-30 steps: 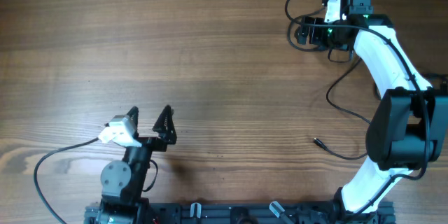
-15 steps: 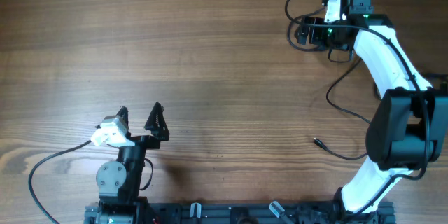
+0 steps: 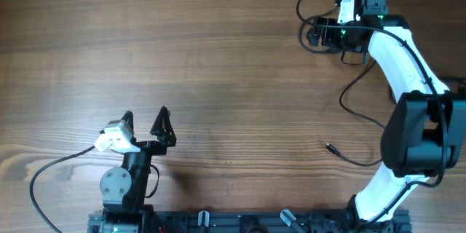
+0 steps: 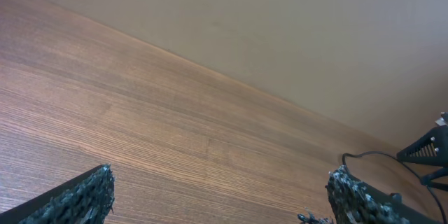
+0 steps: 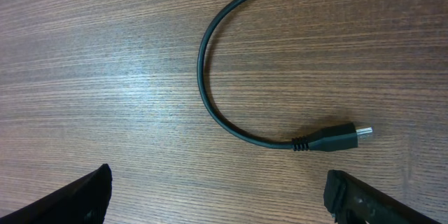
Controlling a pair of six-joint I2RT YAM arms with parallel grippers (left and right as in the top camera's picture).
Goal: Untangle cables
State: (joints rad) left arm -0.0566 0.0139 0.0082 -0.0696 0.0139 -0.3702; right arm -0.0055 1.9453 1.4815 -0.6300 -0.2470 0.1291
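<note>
Judging progress from how the cables [image 3: 299, 4] lie: all of them sit on the right half of the table [image 3: 218, 58], none near the left arm.

- The right gripper [image 5: 220, 199] has its jaws wide apart with nothing between them, and it hovers over the far right corner. Directly under it one cord [image 5: 203, 70] runs in a single open curve to a plug [image 5: 334, 140] with a silvery tip. It crosses nothing in the wrist view (a good sign for that stretch).
- Overhead, the cables in that same corner bunch around the gripper. The right arm covers part of them, so I cannot tell whether any cross there.
- A second strand [image 3: 331, 148] lies nearer the robot with its small end on bare wood, well apart from the corner bunch. Its far part passes under the right arm and is hidden.
- The left gripper [image 3: 145, 113] also has its jaws apart and is empty. It sits high at the near left over bare wood, well away from any cable.

Reading: neither arm holds anything, and at least two ends lie free and separate, so much of the sorting looks done. What is probably left is the corner bunch, if it is in fact tangled, and then spreading the cables clear of each other.
</note>
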